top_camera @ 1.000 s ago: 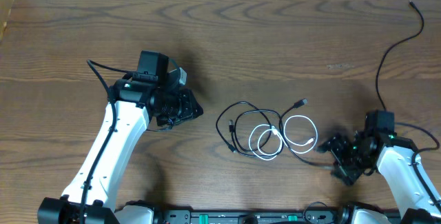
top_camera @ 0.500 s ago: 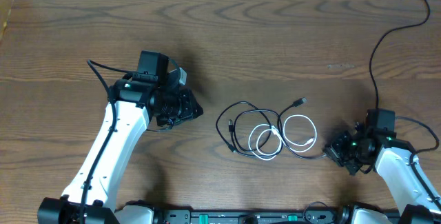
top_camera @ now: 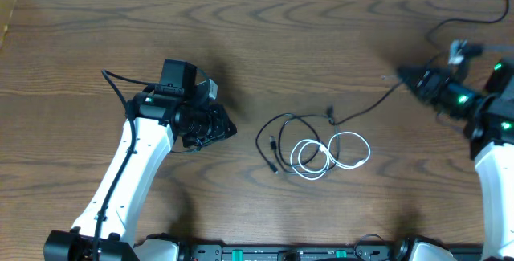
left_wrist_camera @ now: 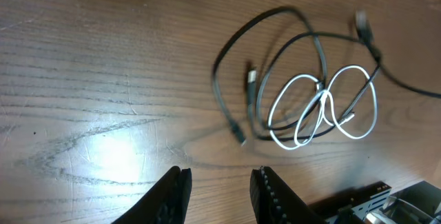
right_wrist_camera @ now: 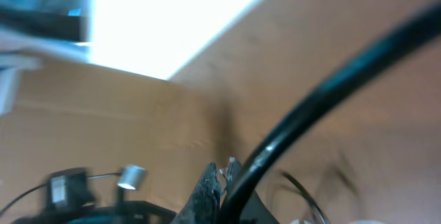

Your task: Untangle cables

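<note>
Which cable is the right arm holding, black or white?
The thin black cord, stretched up to the right arm's fingers; the looped white cord lies untouched.

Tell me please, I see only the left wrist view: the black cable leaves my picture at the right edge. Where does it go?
Observer: In the overhead view the black cable rises to the right gripper, toward the far right part of the table.
Operator: Is it gripped there?
Observer: The right wrist view is blurred, but the cable passes between that gripper's fingertips, so it seems clamped.
Operator: And the white cable?
Observer: Overhead, the white cable lies in loops on the table, well apart from the right gripper.
</note>
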